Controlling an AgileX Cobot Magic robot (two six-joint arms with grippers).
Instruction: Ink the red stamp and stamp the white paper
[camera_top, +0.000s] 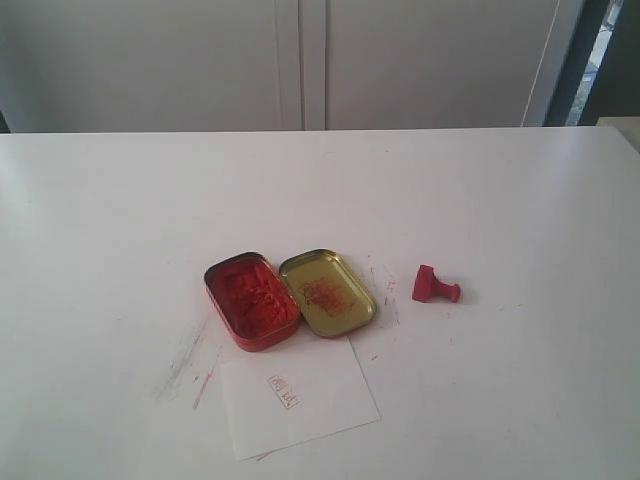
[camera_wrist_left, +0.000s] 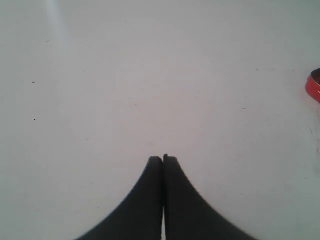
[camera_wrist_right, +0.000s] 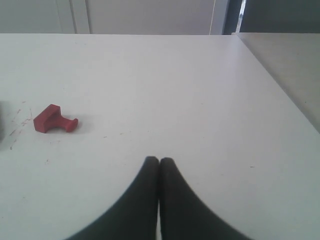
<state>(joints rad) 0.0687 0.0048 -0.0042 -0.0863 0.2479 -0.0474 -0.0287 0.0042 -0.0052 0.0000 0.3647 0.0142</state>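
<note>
Red stamp (camera_top: 436, 286) is lying on its side on the worktop (camera_top: 520, 220), handle pointing rightward, nearer the right jaws than the left jaws; both pairs are sitting pressed together, empty.

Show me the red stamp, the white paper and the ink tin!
small red plastic stamp (camera_top: 427, 283): exterior view, on its square base.
thin white paper sheet (camera_top: 330, 400): exterior view, on its blank part.
red metal ink tin (camera_top: 250, 343): exterior view, on its outer wall.

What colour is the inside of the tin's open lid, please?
The lid is gold with red smudges; exterior view.
</note>
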